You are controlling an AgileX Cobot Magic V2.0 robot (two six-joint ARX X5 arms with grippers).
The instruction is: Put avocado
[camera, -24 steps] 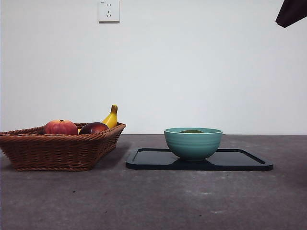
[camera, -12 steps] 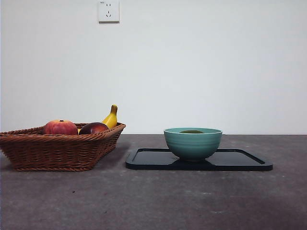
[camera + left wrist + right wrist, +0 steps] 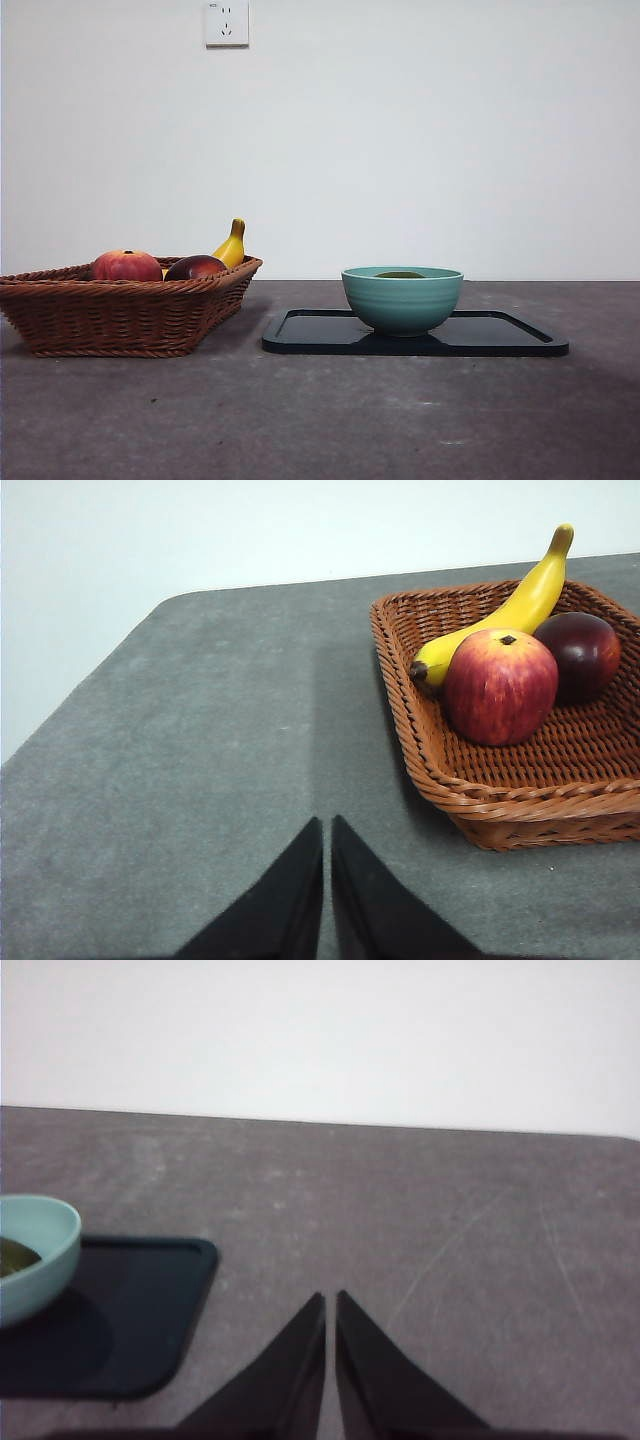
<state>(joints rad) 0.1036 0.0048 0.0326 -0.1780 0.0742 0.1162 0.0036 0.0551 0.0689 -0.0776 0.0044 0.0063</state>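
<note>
The avocado (image 3: 400,274) lies inside a teal bowl (image 3: 402,302) on a black tray (image 3: 500,335), apparently delivered, so both the left gripper (image 3: 327,830) and right gripper (image 3: 330,1305) are closed, empty and clear of it.

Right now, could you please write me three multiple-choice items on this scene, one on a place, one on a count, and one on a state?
1. Where is the avocado?
A. in the wicker basket
B. in the teal bowl
C. bare on the black tray

2. How many fruits lie in the wicker basket?
A. two
B. three
C. five

3. How does the left pincer stand?
A. shut and holding nothing
B. open around the banana
C. shut on the apple

Answers:
1 B: a dark olive-green top shows just inside the rim of the teal bowl, which stands on the black tray.
2 B: the left wrist view shows a banana, an apple and a dark maroon fruit.
3 A: its jaws meet over bare table, apart from the basket.
</note>
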